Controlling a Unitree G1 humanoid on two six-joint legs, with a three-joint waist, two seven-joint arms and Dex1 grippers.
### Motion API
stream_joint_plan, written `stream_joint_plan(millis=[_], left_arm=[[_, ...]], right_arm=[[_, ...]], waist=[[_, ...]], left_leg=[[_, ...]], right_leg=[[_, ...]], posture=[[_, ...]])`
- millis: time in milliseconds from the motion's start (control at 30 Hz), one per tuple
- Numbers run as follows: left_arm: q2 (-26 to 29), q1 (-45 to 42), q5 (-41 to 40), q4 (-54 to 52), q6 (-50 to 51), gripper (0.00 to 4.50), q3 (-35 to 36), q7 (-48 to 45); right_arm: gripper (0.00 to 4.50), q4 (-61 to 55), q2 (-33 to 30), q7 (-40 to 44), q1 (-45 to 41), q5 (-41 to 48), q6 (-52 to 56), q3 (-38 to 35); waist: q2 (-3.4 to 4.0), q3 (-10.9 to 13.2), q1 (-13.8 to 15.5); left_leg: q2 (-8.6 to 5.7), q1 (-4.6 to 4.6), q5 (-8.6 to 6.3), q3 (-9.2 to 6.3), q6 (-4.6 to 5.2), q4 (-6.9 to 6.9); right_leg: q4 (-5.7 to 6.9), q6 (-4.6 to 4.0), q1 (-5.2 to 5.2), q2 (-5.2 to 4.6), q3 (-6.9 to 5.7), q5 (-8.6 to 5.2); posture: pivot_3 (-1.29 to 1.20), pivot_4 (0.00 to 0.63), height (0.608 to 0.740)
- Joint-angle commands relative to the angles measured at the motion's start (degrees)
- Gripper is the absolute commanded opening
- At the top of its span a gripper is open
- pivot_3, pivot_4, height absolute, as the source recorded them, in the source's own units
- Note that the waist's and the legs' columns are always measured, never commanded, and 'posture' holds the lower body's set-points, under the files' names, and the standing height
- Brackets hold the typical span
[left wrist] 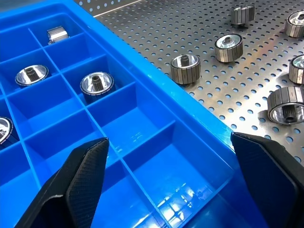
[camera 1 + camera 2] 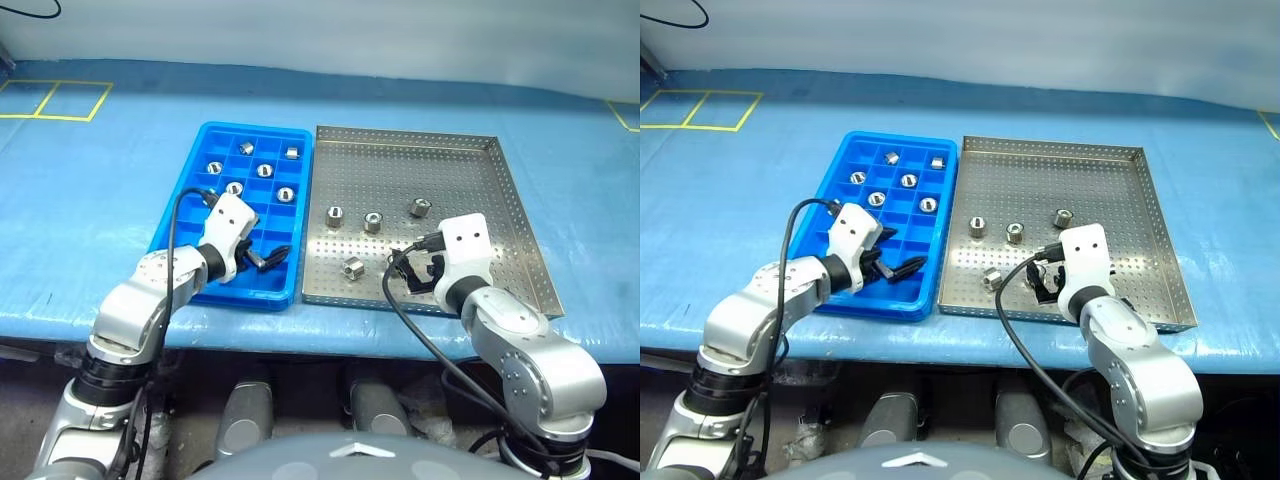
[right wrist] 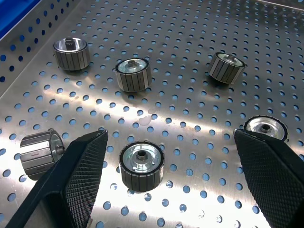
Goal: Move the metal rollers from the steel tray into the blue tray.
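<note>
Rollers (image 3: pixel 141 166): small solid metal, likely dense, rigid, slick; ribbed sides give bite, so pinch across flanks. Several on steel tray (image 2: pixel 470 160), six already in blue tray (image 2: pixel 203 140). Right gripper (image 3: pixel 171 180) wide over nearest roller; left gripper (image 1: pixel 171 183) wide, empty, over blue tray.

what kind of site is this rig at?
Likely a workshop or lab test bench, not a home: a perforated steel tray of machined metal rollers, a blue tray with sorting compartments, and yellow tape markings on the blue-covered table.
</note>
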Motion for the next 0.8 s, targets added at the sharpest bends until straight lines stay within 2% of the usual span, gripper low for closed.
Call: stream_joint_plan(millis=[33,400,633,800], left_arm=[[0.29,-0.02,0.03,-2.38,-0.24,4.50,1.02,-0.08],[-0.42,-0.83,0.41,-1.73,-1.26,4.50,1.78,0.61],[-0.52,-13.27,1.03,7.16,-4.92,4.50,0.20,-4.25],[-3.91,-27.64,4.22,23.48,-9.64,4.50,-5.97,-10.93]], right_arm=[[4.47,-1.93,0.15,0.05,-0.08,-0.31,-0.41,-0.01],[4.47,-1.66,0.11,0.11,-0.44,-0.44,-0.47,0.30],[4.47,-1.18,0.64,-0.21,-0.94,-0.80,-1.06,0.53],[4.47,-0.54,1.34,-0.40,-1.13,-1.13,-1.88,0.67]], waist=[[0.00,0.00,0.01],[0.00,0.00,0.04],[-0.03,0.01,0.22],[-0.04,0.02,0.16]], left_leg=[[0.00,0.00,0.00,0.00,0.00,0.01],[0.00,0.00,0.00,0.00,0.00,0.02],[-0.02,0.00,0.01,-0.04,0.01,0.12],[-0.04,-0.05,0.01,-0.08,0.02,0.11]], right_leg=[[0.00,0.00,0.00,0.00,0.00,0.00],[0.01,0.00,0.01,0.00,0.00,0.00],[0.03,0.01,0.07,0.01,-0.03,0.01],[0.00,0.03,0.06,0.04,-0.05,0.02]], posture=[[-0.02,0.150,0.740],[-0.02,0.150,0.740],[-0.04,0.150,0.740],[-0.04,0.150,0.740]])
